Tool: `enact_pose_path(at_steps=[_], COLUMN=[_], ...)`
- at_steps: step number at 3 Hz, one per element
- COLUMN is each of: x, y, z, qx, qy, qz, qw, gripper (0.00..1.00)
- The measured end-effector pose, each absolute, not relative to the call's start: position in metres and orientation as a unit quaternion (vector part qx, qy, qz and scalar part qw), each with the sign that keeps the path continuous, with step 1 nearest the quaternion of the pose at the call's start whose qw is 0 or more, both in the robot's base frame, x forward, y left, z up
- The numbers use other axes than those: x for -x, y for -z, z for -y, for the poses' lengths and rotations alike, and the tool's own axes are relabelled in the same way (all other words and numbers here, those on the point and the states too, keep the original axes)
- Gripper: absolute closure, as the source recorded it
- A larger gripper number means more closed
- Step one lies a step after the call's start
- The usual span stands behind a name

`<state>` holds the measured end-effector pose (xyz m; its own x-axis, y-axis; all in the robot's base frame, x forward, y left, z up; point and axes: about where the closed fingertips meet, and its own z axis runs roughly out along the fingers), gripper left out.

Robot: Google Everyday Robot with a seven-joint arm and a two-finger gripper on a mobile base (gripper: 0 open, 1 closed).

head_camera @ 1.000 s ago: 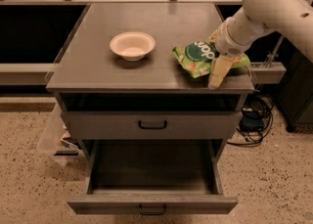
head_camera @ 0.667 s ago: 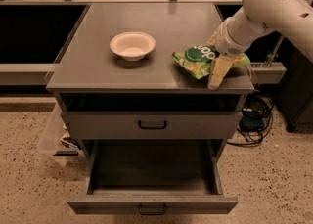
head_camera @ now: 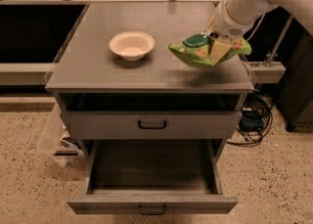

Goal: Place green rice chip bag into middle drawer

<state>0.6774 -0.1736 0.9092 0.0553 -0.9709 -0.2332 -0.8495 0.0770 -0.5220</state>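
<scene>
The green rice chip bag [head_camera: 195, 52] is lifted a little above the right side of the grey cabinet top [head_camera: 98, 66]. My gripper [head_camera: 217, 47] comes in from the upper right and is shut on the bag, its cream finger [head_camera: 220, 49] across the bag's front. The middle drawer [head_camera: 151, 202], the lowest one, is pulled open below, and its inside is empty. The drawer front above it [head_camera: 151, 125] is closed.
A cream round bowl [head_camera: 131, 45] sits on the cabinet top to the left of the bag. Black cables [head_camera: 252, 115] lie on the floor at the right, beside a dark cabinet [head_camera: 298, 86]. A rail [head_camera: 266, 69] sticks out right of the cabinet top.
The bag was resting on the cabinet top under my gripper. It now hangs lifted off the surface, held by my gripper.
</scene>
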Motion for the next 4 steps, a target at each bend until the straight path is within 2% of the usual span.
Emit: enact_pose_path(at_steps=[1,3,4], x=[-0.67,-0.658,-0.602], y=[-0.956,-0.952,-0.945], z=[0.163,0.158,0.15], qx=[0.688,0.688,0.678], qy=[0.118,0.103,0.033], qz=[-0.66,-0.659,-0.671], qw=[0.278,0.286,0.298], gripper=[1.0,1.0,1.0])
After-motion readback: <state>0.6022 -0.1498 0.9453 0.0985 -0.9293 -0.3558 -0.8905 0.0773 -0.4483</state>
